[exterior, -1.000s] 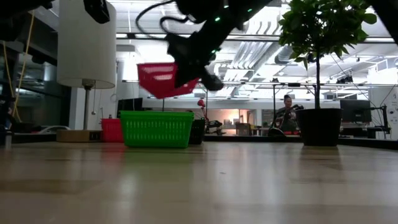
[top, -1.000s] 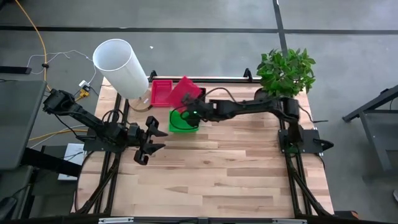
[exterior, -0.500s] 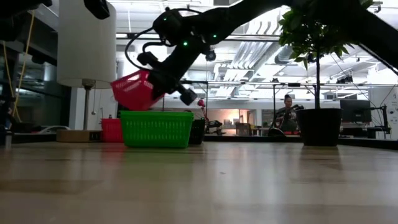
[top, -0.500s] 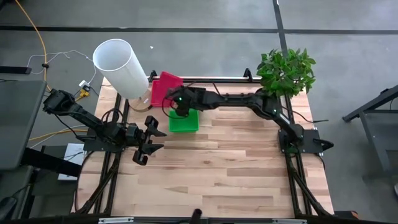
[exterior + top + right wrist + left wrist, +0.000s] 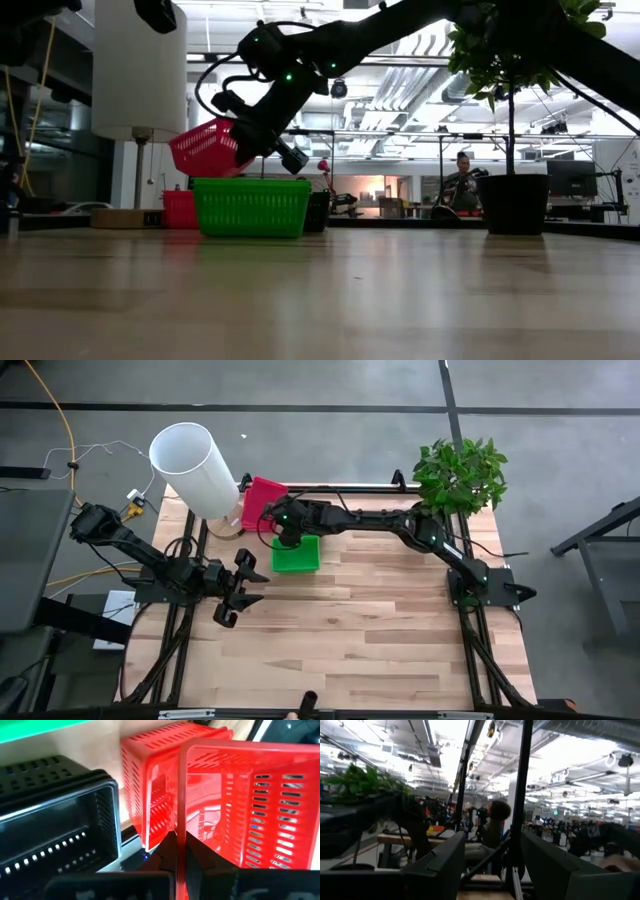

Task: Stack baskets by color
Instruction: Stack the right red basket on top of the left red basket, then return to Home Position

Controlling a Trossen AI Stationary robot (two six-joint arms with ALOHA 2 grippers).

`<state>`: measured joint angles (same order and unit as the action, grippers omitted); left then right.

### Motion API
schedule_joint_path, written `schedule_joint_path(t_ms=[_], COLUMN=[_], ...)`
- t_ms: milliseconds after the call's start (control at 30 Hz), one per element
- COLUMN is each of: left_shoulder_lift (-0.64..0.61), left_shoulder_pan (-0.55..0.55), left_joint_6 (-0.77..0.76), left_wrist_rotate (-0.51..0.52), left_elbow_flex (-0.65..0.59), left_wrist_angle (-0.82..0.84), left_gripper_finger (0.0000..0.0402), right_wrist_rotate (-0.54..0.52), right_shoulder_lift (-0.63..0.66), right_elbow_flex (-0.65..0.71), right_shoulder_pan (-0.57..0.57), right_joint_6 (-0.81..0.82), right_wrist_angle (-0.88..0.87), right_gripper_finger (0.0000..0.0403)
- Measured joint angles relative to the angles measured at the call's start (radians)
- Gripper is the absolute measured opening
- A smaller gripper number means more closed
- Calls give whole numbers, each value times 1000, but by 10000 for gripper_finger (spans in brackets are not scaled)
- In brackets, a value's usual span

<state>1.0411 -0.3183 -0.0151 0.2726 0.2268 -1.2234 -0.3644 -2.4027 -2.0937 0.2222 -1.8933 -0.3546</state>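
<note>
My right gripper [image 5: 281, 520] reaches to the table's far left part, shut on a pink-red basket [image 5: 264, 494] that hangs tilted in the air [image 5: 205, 148]. Below and just beyond it a second pink-red basket [image 5: 147, 785] rests on the table [image 5: 180, 209]. A black basket [image 5: 60, 830] stands beside that one. A green basket [image 5: 297, 554] [image 5: 250, 207] sits on its base just nearer than the gripper. My left gripper [image 5: 257, 586] waits open at the table's left, pointing slightly upward, its fingers [image 5: 437, 865] holding nothing. My right gripper pinches the held basket's rim and side wall [image 5: 182, 815]. One finger [image 5: 207, 862] is inside the basket and the other [image 5: 165, 852] outside. The fingers slant down from the table's right. The basket is lifted clear and tipped, its open side turned toward the gripper.
A tall white cylinder [image 5: 195, 465] stands at the far left corner, close to the baskets. A potted plant [image 5: 460, 475] stands at the far right corner. The near half of the wooden table [image 5: 380, 640] holds only the arms' rails. A person [image 5: 495, 822] sits beyond the table.
My right gripper has carried the pink-red basket toward the table's far left and a little down, rolling its wrist. The basket has tipped and now hangs over the resting pink-red basket rather than above the green one. Most of the motion came early.
</note>
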Motion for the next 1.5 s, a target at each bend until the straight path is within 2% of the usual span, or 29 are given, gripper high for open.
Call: schedule_joint_path(t_ms=[333, 567, 733, 900, 1133, 1300, 1400, 1500], left_shoulder_lift=[14, 14, 14, 14, 14, 14, 14, 14], left_shoulder_pan=[-18, -18, -18, -18, -18, -18, -18, -18], left_joint_6=[8, 9, 10, 11, 26, 21, 21, 19], left_wrist_rotate=[4, 0, 0, 0, 0, 0, 0, 0], left_elbow_flex=[0, 0, 0, 0, 0, 0, 0, 0], left_wrist_angle=[-1, -4, -7, -7, -5, -5, -4, -4], left_gripper_finger=[183, 183, 183, 183, 183, 183, 183, 183], right_wrist_rotate=[32, 80, 88, 128, 200, 225, 227, 233], right_shoulder_lift=[0, 0, 0, 0, 0, 0, 0, 0], right_elbow_flex=[0, -1, 0, 0, 0, 0, 0, 0], right_shoulder_pan=[-1, 7, 23, 34, 30, 31, 30, 29], right_joint_6=[37, -40, -109, -94, 8, 9, 10, 12], right_wrist_angle=[-17, -70, -35, -69, -115, -113, -113, -112], right_gripper_finger=[0, 0, 0, 0, 0, 1, 13, 41])
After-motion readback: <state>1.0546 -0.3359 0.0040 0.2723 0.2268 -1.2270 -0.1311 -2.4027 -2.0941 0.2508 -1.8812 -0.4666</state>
